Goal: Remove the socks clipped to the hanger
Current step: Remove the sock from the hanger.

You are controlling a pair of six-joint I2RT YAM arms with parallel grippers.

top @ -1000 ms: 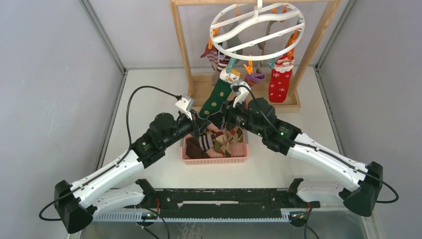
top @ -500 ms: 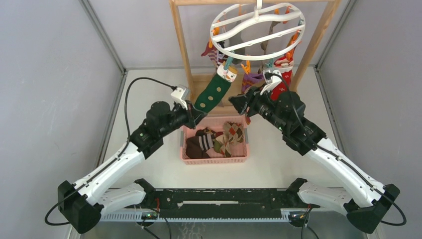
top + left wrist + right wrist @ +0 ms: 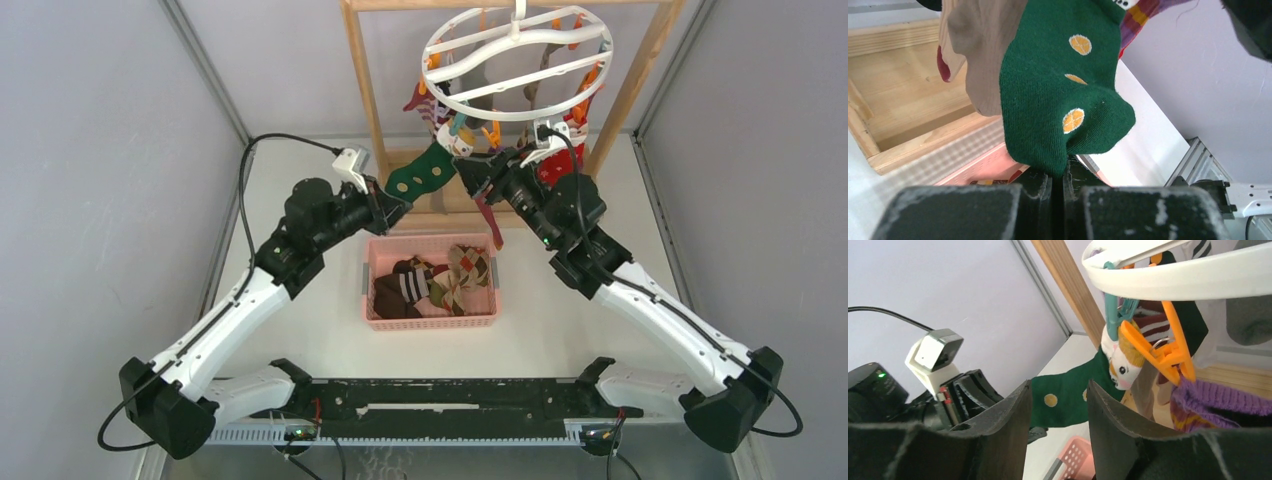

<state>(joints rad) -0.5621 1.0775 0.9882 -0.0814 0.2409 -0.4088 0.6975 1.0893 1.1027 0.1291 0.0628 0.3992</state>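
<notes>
Left gripper (image 3: pixel 1058 172) jaws closed tight, pinching the toe end of the green sock (image 3: pixel 1063 90) with orange dots. Sock is pulled out at a slant. Its cuff end is up at the hanger (image 3: pixel 1178 277), held by a teal clip (image 3: pixel 1113 310) on the white ring's near rim. Its toe end is lower and to the left, near the far-left corner of the pink basket (image 3: pixel 430 322). Right gripper (image 3: pixel 1058 390) jaws apart, gripping nothing, raised just under the ring close to the teal clip and an orange clip (image 3: pixel 1158 347). Green sock shows through the gap; contact cannot be told. Purple sock (image 3: pixel 1218 405) sits just below the orange clip. Other clipped socks (image 3: pixel 422 102) hang at the ring's left and far rim. Hanger hangs inside the wooden rack (image 3: pixel 365 90). Basket on the table (image 3: pixel 560 330) holds loose socks (image 3: pixel 430 282), brown striped and argyle.
</notes>
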